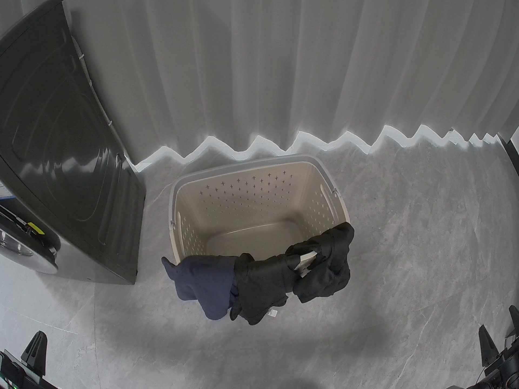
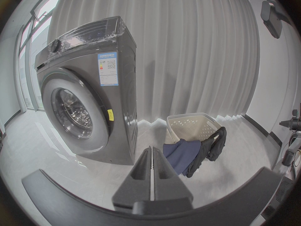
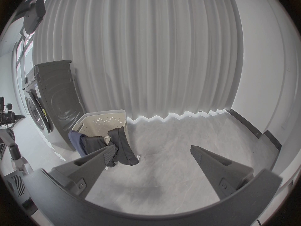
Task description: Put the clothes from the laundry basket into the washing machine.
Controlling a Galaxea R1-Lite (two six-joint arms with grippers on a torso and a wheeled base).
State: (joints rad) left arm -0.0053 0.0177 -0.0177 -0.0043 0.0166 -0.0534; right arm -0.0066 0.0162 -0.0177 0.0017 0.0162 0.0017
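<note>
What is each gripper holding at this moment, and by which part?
Nothing is held. The left gripper is shut and empty, the right gripper open; the dark clothes hang over the rim of the beige plastic laundry basket.

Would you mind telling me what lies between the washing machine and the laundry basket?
Only bare grey floor lies between the washing machine and the laundry basket, as the head view shows.

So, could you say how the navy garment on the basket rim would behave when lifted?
Probably floppy: the navy garment sags over the basket rim. Likely light, as the basket sits level. It may drag the adjoining black garment.
</note>
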